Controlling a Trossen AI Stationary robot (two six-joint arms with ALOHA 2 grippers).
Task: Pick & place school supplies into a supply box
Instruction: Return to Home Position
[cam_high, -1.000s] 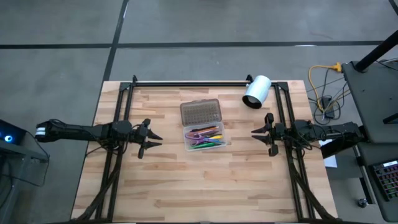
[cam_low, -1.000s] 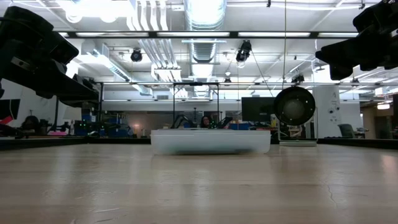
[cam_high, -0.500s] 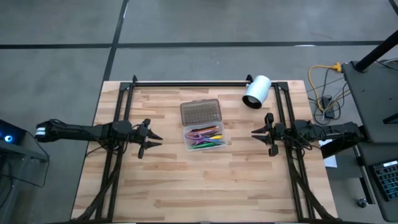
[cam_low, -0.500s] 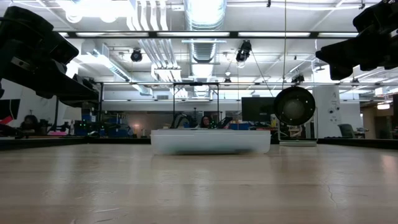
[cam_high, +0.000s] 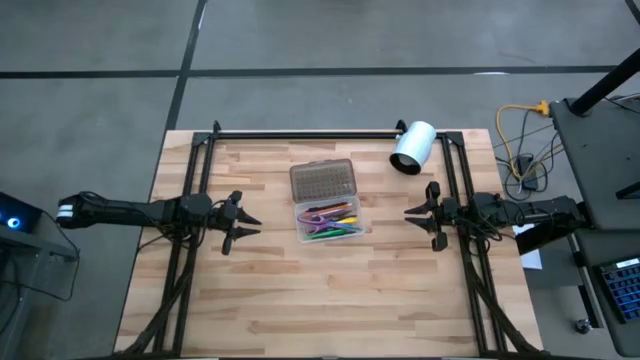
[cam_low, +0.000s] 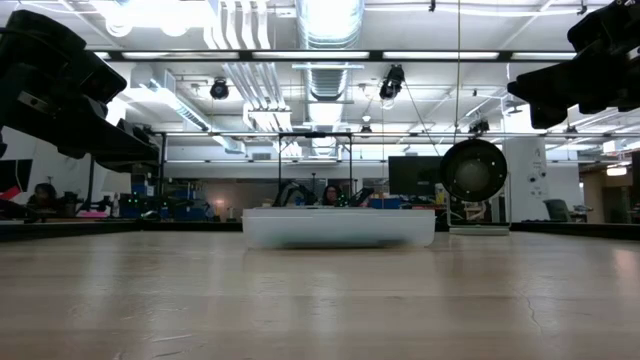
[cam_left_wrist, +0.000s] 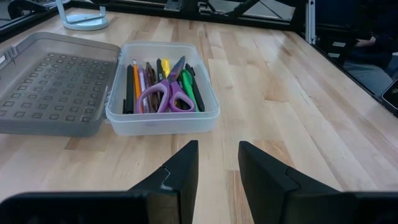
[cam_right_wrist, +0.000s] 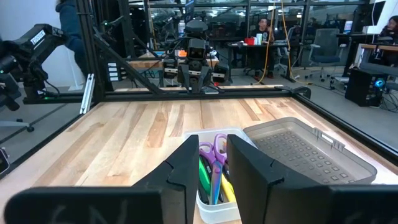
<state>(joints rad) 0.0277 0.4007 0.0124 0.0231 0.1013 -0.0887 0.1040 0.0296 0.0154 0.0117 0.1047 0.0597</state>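
Nothing has moved since the earlier frames: both arms and the box stand exactly as they did.

Item 1. Left gripper (cam_high: 240, 222): fingers parted with a narrow gap, nothing held. It hangs above the table's left half and points toward the middle.

Item 2. Right gripper (cam_high: 420, 213): likewise parted and empty, above the right half, facing the left one.

Item 3. Supply box (cam_left_wrist: 161, 122): sits on the table (cam_high: 300, 300) between the two grippers, well apart from each. We judge neither arm clearly nearer. Its long axis runs along the line joining them, so each gripper looks at a short end. The dotted lid (cam_left_wrist: 53, 84) lies open flat on the side toward the far rail.

Item 4. School supplies: pens and pencils (cam_left_wrist: 134, 84) lie lengthwise in the box, with the purple scissors (cam_left_wrist: 165, 93) on top. We see none outside it.

Item 5. White cylinder (cam_high: 412, 147): the head of a desk lamp standing near the far right corner, not part of the job.

Assessment: packing looks complete. What remains is for the arms to draw back, each straight away from the box end it faces.
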